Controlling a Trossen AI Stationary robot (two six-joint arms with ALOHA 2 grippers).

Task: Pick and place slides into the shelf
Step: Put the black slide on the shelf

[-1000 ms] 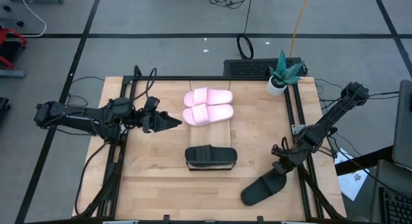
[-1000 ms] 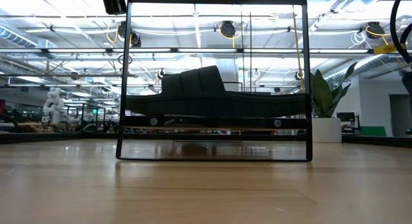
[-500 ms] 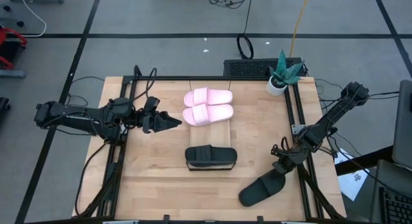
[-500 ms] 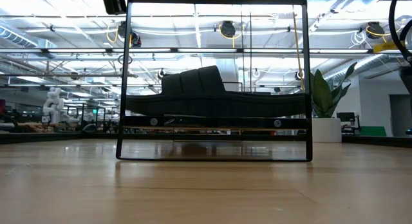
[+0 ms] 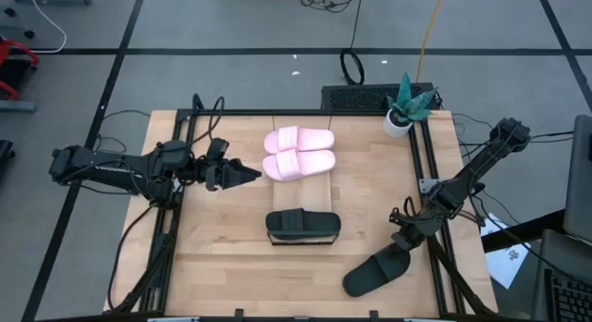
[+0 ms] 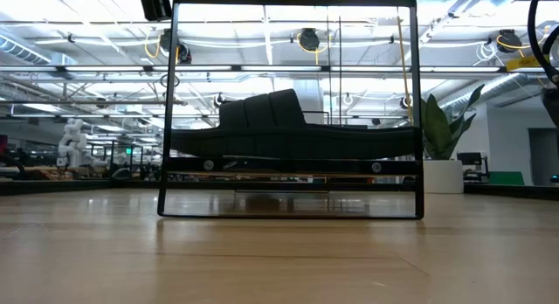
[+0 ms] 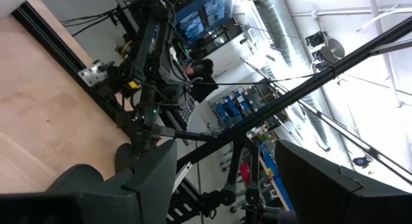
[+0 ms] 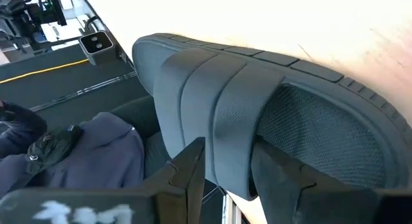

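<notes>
1. High view: the shelf [image 5: 301, 204] holds the pink pair [image 5: 299, 154] and one black slide [image 5: 302, 224].
2. Right gripper [image 5: 404, 247] stands part open at the second black slide's strap, off the shelf.
3. Left gripper [image 5: 248, 174], just beside the pink pair, stands more than half open and empty.

we see a grey floor [image 5: 231, 21] crossed by dark lines around the wooden table [image 5: 222, 257]. a small potted plant [image 5: 404, 106] stands at the table's far corner by a black keyboard [image 5: 353, 98]. level across, ceiling pipes [image 6: 288, 70] and round lamps [image 6: 307, 38] hang overhead.
</notes>
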